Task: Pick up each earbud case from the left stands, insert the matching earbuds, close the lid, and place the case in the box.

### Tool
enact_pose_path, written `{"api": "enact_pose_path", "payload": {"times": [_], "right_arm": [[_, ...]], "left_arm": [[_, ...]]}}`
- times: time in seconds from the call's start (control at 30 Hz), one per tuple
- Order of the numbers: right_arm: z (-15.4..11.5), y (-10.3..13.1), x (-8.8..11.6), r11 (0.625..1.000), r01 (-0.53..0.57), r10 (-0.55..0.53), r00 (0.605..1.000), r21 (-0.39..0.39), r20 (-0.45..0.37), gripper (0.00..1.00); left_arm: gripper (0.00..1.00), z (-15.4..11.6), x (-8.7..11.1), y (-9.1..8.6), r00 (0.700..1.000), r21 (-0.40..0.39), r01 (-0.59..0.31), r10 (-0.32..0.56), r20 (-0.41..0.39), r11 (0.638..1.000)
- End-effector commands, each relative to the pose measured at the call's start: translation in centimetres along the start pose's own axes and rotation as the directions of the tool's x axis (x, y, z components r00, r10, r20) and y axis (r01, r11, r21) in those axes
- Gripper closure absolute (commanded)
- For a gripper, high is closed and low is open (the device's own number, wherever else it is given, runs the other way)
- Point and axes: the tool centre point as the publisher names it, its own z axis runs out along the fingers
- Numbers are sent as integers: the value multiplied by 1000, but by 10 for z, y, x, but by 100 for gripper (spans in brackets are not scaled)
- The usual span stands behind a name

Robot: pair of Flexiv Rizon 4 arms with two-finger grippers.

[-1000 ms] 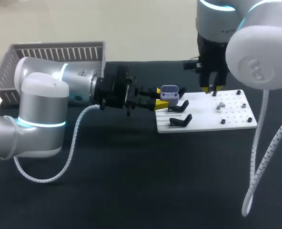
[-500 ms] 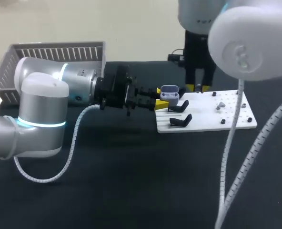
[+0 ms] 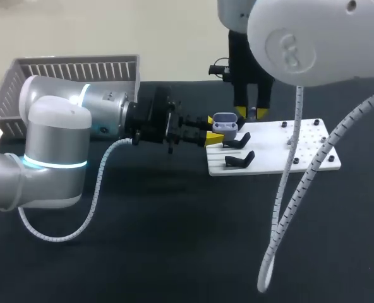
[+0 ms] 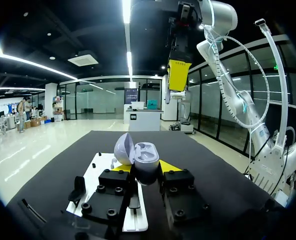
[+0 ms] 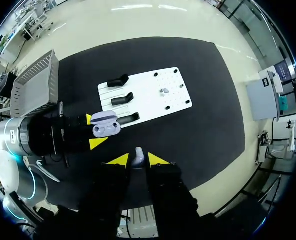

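Note:
My left gripper (image 3: 213, 129) holds a lavender earbud case (image 3: 225, 122) with its lid open, at the back-left corner of the white board (image 3: 275, 158). In the left wrist view the case (image 4: 140, 160) sits upright between the yellow fingertips (image 4: 170, 166), gripped from both sides. My right gripper (image 3: 251, 113) hangs above and just behind the case. In the right wrist view it (image 5: 138, 160) is shut on a small white earbud (image 5: 138, 156), with the open case (image 5: 106, 125) below and ahead of it. Another earbud (image 5: 164, 91) rests on the board (image 5: 148, 90).
Black stands (image 3: 237, 140) (image 3: 239, 159) stick up at the board's left side. A grey slatted basket (image 3: 67, 69) stands at the table's far left. My right arm's white cable (image 3: 282, 208) hangs over the board's front edge.
My right arm has moved left from over the board's middle to just behind the held case, its cable swinging along. The left arm and the case have stayed still.

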Motion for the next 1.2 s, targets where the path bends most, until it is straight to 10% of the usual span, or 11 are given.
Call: {"api": "enact_pose_path", "payload": {"times": [0.03, 1.2], "right_arm": [[0, -1, 1, 1000, -1, 1, 1000, -1, 2, 100], [23, 31, -21, 956, -293, 293, 943, 26, -156, 100]], "left_arm": [[100, 0, 1, -1, 1000, -3, -3, 3, 3, 1000], [100, 0, 1, -1, 1000, -3, -3, 3, 3, 1000]]}}
